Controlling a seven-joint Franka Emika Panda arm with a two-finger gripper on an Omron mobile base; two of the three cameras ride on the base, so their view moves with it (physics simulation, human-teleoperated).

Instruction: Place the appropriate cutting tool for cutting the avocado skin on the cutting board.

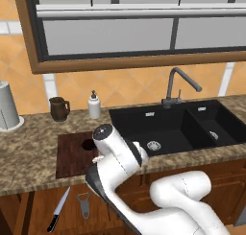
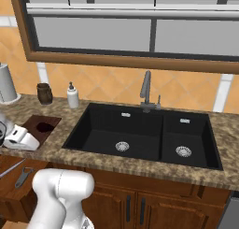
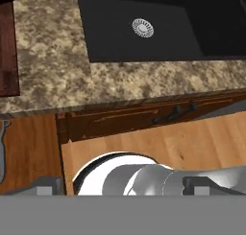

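One granite counter (image 1: 38, 128): cutting board (image 1: 72, 157), black double sink (image 1: 178, 126), window above.

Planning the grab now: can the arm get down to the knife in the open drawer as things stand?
Probably yes. The knife lies uncovered in the open drawer beside the peeler, nothing on top of it. The arm is folded above the counter edge, so it must swing left and down.

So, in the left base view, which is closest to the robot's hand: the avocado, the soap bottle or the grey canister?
From the gripper:
1. avocado, just left of it on the cutting board.
2. soap bottle, behind, by the wall.
3. grey canister, far left.
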